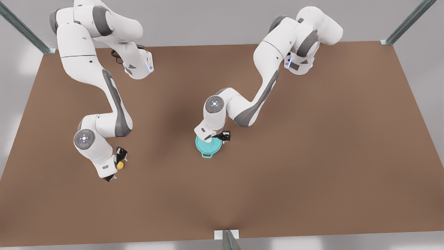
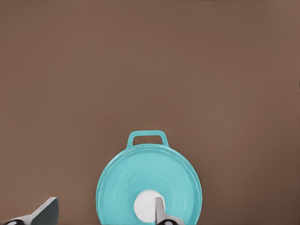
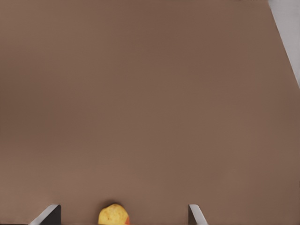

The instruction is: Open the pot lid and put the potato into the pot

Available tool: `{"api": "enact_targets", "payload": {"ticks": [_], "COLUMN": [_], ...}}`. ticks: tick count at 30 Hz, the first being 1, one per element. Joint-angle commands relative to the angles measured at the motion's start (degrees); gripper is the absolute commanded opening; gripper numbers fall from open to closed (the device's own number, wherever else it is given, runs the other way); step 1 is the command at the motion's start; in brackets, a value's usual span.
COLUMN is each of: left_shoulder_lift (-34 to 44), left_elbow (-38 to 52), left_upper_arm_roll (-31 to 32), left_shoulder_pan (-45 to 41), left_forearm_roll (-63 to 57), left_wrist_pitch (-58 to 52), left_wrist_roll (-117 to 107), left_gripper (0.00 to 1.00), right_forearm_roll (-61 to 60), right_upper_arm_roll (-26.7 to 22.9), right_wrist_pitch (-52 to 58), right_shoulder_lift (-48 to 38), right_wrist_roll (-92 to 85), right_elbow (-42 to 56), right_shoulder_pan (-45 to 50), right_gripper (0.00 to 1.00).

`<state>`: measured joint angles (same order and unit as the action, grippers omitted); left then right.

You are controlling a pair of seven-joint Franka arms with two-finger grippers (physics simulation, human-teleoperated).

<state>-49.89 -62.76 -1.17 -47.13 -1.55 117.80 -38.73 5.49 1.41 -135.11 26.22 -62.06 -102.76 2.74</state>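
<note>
The teal pot lid [image 2: 150, 176] with its white knob [image 2: 146, 205] sits on the pot, whose loop handle [image 2: 147, 137] sticks out past the rim. My left gripper [image 2: 103, 216] hangs open just above it, one finger in front of the knob, the other off to the side. In the front view that gripper [image 1: 218, 138] is over the lidded pot [image 1: 207, 155] at the table's middle. The yellow potato [image 3: 114, 215] lies on the table between the open fingers of my right gripper [image 3: 123, 214], low at the front view's left [image 1: 116, 166].
The brown table [image 1: 312, 139] stretches wide on all sides of the pot and the potato [image 1: 120, 165]. Metal frame posts stand at the corners and at the front edge [image 1: 227, 239]. The table's edge [image 3: 287, 28] lies far from the right gripper.
</note>
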Motion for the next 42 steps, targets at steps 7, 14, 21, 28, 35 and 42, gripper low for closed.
{"api": "enact_targets", "payload": {"ticks": [7, 14, 21, 28, 35, 42], "left_shoulder_lift": [-3.3, -5.5, -5.9, -4.7, 1.6, -3.6], "left_elbow": [-0.3, -0.7, -0.6, -0.3, 0.4, -0.1], "left_upper_arm_roll": [1.3, 1.3, 1.1, 1.3, 1.1, -2.4], "left_shoulder_pan": [-1.5, -2.2, -2.3, -2.3, 6.2, 21.0], "left_forearm_roll": [0.1, 0.0, -0.4, 0.1, 4.0, -0.2], "left_wrist_pitch": [4.4, 6.0, 5.0, 1.6, -13.3, -5.6], "left_wrist_roll": [-27.4, -27.1, -25.8, -25.6, -8.2, 20.0], "left_gripper": [1.0, 1.0, 0.75, 0.46, 0.43, 0.44], "right_forearm_roll": [2.2, 4.6, 2.9, 2.9, 1.6, -1.0], "right_upper_arm_roll": [-0.6, -2.1, -3.7, -4.3, -4.4, -4.3], "right_wrist_pitch": [-4.9, -4.1, -4.2, -4.3, -4.6, -4.3], "right_shoulder_lift": [2.3, 4.4, 7.0, 8.4, 7.9, 8.1], "right_wrist_roll": [-30.1, -30.5, -28.3, -28.3, -27.6, -27.8], "right_elbow": [-2.3, -2.3, -2.6, -2.4, -6.2, -5.5], "right_shoulder_pan": [0.2, 0.2, 0.0, -1.1, -1.7, -0.9], "right_gripper": [1.0, 1.0, 1.0, 1.0, 1.0, 1.0]}}
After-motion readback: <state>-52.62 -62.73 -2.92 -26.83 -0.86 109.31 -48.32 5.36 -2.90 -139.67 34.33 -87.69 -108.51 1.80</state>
